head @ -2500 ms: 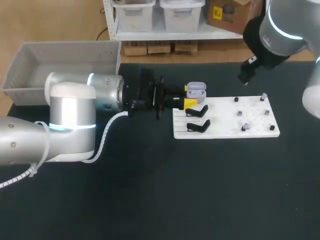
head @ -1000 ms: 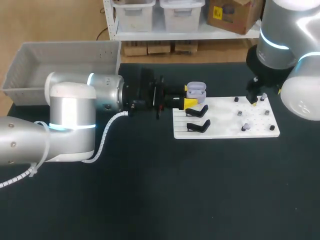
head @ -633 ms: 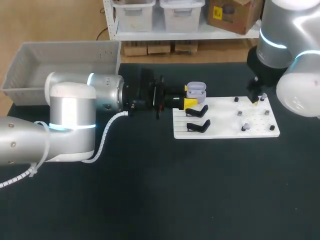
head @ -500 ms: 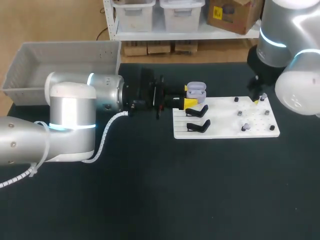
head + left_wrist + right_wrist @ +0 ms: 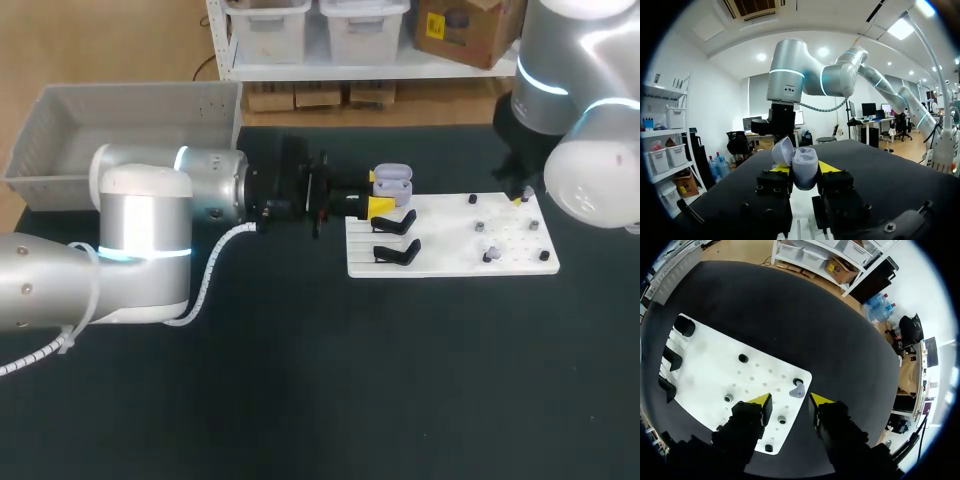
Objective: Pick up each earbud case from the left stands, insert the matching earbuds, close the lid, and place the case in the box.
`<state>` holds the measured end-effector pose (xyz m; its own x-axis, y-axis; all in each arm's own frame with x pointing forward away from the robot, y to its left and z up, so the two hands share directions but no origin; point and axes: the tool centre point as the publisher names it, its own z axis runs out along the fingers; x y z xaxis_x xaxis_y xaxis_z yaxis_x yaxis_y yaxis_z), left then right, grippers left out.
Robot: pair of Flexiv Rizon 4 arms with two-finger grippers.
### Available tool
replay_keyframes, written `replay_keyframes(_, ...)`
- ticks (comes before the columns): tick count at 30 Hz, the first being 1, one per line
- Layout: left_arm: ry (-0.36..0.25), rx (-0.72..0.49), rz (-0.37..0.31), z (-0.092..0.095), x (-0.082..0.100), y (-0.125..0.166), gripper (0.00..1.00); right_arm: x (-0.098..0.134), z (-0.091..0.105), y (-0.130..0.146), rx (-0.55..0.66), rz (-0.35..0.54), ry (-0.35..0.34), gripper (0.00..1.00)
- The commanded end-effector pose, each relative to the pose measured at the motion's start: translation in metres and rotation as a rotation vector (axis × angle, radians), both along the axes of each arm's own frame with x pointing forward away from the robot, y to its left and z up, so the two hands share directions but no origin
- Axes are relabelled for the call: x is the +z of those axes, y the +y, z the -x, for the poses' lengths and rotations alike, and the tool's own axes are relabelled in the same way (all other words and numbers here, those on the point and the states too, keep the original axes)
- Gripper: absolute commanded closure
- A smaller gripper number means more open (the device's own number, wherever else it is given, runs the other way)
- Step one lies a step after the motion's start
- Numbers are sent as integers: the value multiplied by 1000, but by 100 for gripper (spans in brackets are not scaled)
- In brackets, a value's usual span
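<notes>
Head view: left gripper, centre of frame, clamped on the open lavender earbud case | right gripper, fingers apart, grey earbud just ahead on white board | grey box, upper left.

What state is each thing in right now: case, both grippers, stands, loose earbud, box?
earbud case: lid open, held
left gripper: shut on the earbud case
right gripper: half open, above the white board
earbud: on the board just ahead of the right gripper, untouched
two black stands: no case on them
box: no case inside
</notes>
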<state>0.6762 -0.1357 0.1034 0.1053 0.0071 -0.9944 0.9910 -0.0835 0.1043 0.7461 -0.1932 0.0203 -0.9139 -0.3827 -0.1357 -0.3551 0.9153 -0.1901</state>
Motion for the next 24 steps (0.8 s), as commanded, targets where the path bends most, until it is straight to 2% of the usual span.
replay_keyframes(1,-2,2,2,0,-1,0,100,-3,-2,-1,-4,-1,-2,56)
replay_keyframes(15,-2,2,2,0,-1,0,100,-9,-8,-2,-13,10,-5,58)
replay_keyframes(24,-2,2,2,0,-1,0,100,-10,-10,-4,-22,12,-11,64)
